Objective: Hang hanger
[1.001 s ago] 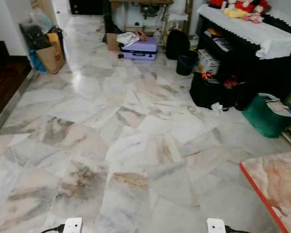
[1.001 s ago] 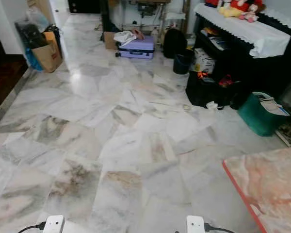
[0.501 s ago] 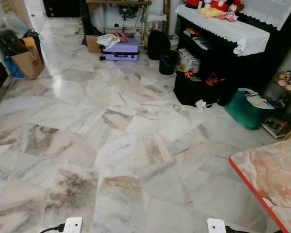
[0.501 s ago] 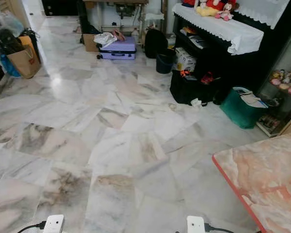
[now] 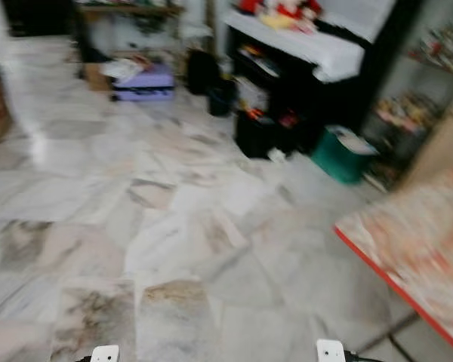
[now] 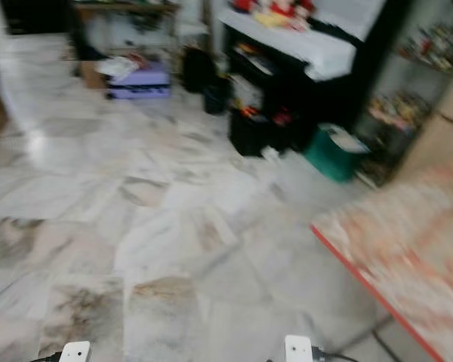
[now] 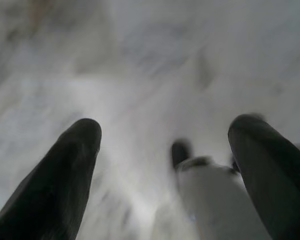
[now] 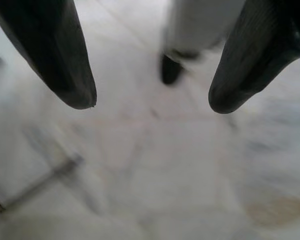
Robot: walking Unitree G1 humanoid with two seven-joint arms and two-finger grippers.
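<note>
Two grippers hang idle over the floor, and no hanger can be made out in any of these blurred pictures, so where it lies cannot be told. In the wrist views the left gripper [image 7: 165,145] has its two black fingers spread wide with nothing between them, and the right gripper [image 8: 152,102] is likewise spread wide and bare; beyond each pair of fingers a pale leg with a dark foot stands on the stone. All around lies a marble floor [image 5: 174,226] of irregular grey, white and pinkish slabs (glossy, with a bright glare at the far left). At the near right juts the corner of a marble-topped table [image 5: 419,249] with a red edge. Farther off, along the right wall, stands a black shelf unit [image 5: 302,83] draped with a white cloth [image 5: 317,49] and topped with soft toys; a green basket [image 5: 343,154] sits on the floor near it. A lilac suitcase [image 5: 143,81] lies at the far end of the room.
</note>
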